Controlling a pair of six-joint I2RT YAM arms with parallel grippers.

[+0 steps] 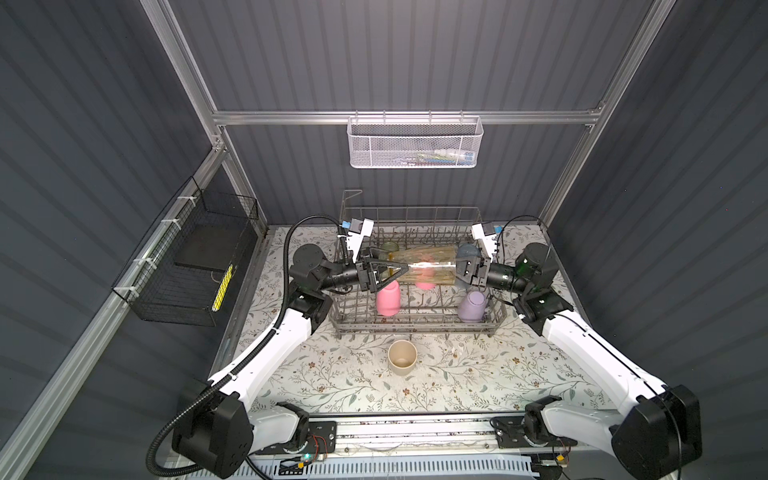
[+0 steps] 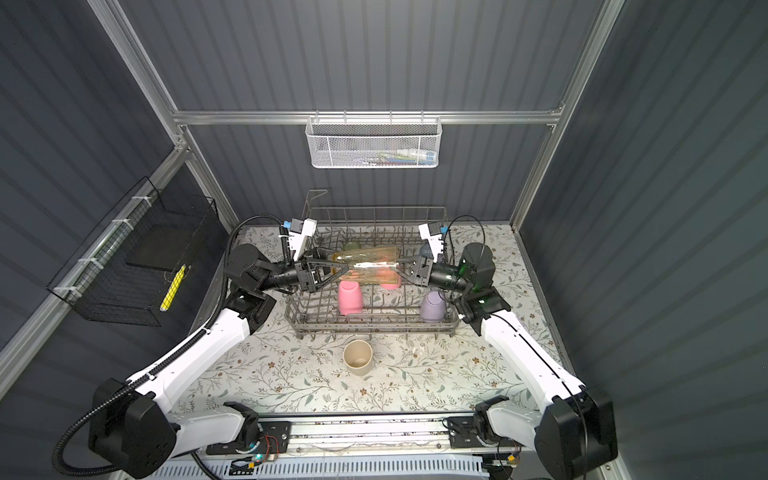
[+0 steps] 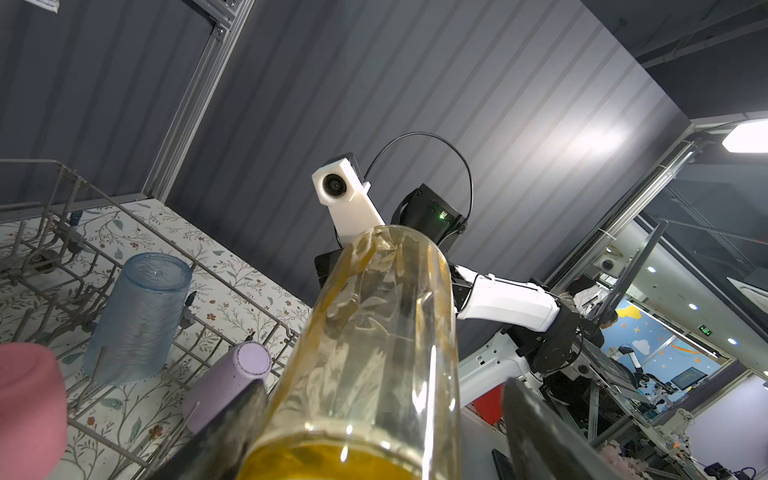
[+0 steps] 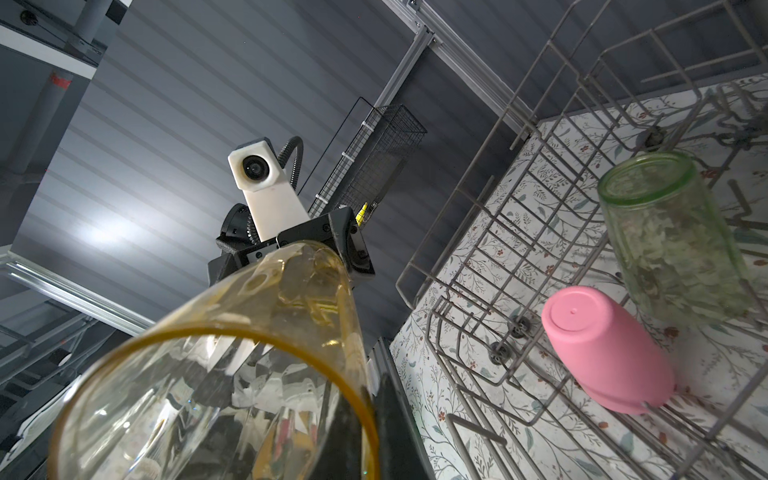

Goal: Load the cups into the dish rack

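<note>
A see-through amber cup hangs on its side above the grey dish rack. My right gripper is shut on its rim, one finger inside and one outside. My left gripper stands open around the cup's base, with a gap at one finger. In the rack stand a pink cup, a second pink cup partly hidden, a lilac one, a grey-blue one and a green one. A beige cup stands upright on the table.
A white mesh basket hangs on the back rail and a black wire basket on the left wall. The floral tabletop spreads in front of the rack. Both arms reach in over the rack's short sides.
</note>
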